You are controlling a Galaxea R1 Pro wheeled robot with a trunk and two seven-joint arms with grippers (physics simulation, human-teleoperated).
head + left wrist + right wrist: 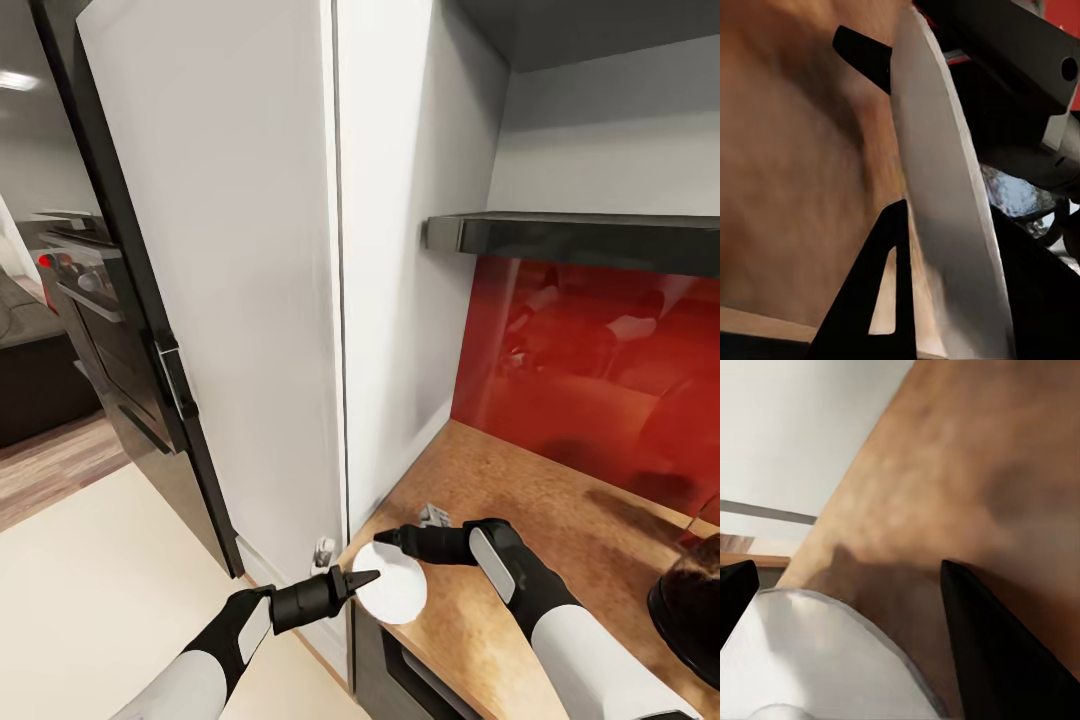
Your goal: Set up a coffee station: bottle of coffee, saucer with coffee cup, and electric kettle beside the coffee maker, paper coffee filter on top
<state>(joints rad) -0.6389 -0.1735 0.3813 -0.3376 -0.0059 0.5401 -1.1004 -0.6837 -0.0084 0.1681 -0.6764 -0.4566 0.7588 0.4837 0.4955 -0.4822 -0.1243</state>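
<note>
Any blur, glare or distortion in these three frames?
Head view: wide-angle lean on the cabinet; red backsplash shows smeared reflections. Left wrist view: countertop soft, saucer edge-on and smeared. Right wrist view: countertop blurred, with a soft shadow; fingers black silhouettes.

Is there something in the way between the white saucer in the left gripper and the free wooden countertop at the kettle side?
Yes: the right gripper and forearm hang over the brown wood-grain countertop, right beside the flat round white saucer held by the left gripper.

Both arms are white at the forearm with black wrists. Each gripper, left (pixel 368 577) and right (pixel 381 538), has 2 pointy black fingers, and the right wrist has a grey panel.
</note>
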